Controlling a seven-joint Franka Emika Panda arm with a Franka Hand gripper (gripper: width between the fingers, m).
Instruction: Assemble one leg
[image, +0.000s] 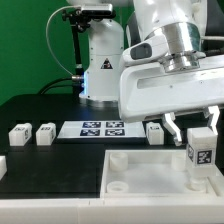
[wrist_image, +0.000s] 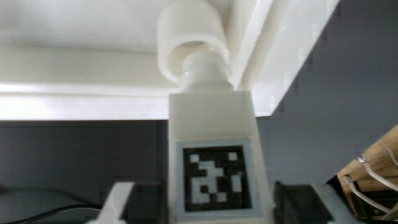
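Note:
My gripper (image: 194, 130) is shut on a leg (image: 199, 152), a white block with a black-and-white tag on its face, and holds it upright over the right side of the large white tray-like part (image: 140, 170). In the wrist view the leg (wrist_image: 214, 150) sits between my fingers (wrist_image: 121, 205), and its narrow end reaches the rim of a round corner socket (wrist_image: 192, 38) of the tray. Whether it is seated there I cannot tell. Three more legs lie on the black table: two at the exterior view's left (image: 18, 134) (image: 45, 133) and one near the middle (image: 154, 131).
The marker board (image: 100, 128) lies flat behind the tray. The robot base (image: 100, 70) stands at the back. Another round socket (image: 118, 185) shows at the tray's near left corner. A white piece (image: 3, 165) sits at the left edge.

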